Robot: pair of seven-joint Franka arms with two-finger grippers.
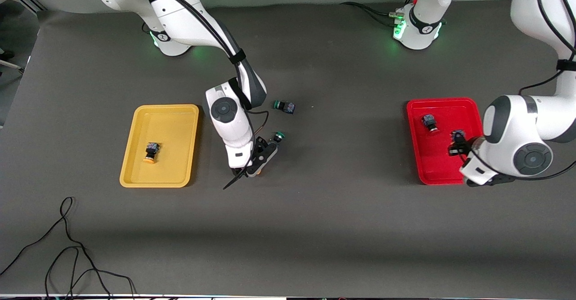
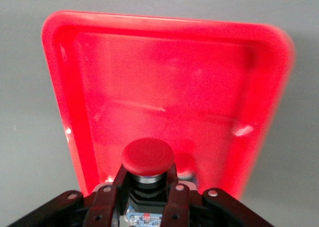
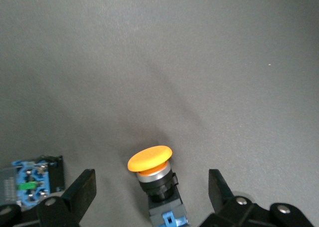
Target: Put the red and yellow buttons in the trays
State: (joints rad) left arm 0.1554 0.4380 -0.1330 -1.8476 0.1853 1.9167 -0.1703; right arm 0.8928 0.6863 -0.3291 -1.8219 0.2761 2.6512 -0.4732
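There were two trays, one yellow tray [image 1: 135, 156] and one red tray [image 1: 432, 174]. Buttons numbered six: two red-capped [image 1: 429, 122] [image 2: 148, 157], two yellow-capped [image 1: 151, 152] [image 3: 149, 159], two green-capped [image 1: 284, 106] [image 1: 278, 136] (one partly hidden).

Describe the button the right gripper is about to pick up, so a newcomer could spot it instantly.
Find the yellow tray; beside it, toward mid-table, the open right gripper straddles a yellow-capped button on the bare mat. The neighbouring green-capped button differs in cap colour.

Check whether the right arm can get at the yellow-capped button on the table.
Probably yes: the right gripper is open, its fingers standing either side of the yellow-capped button, nothing between; a green-capped button lies just beside.
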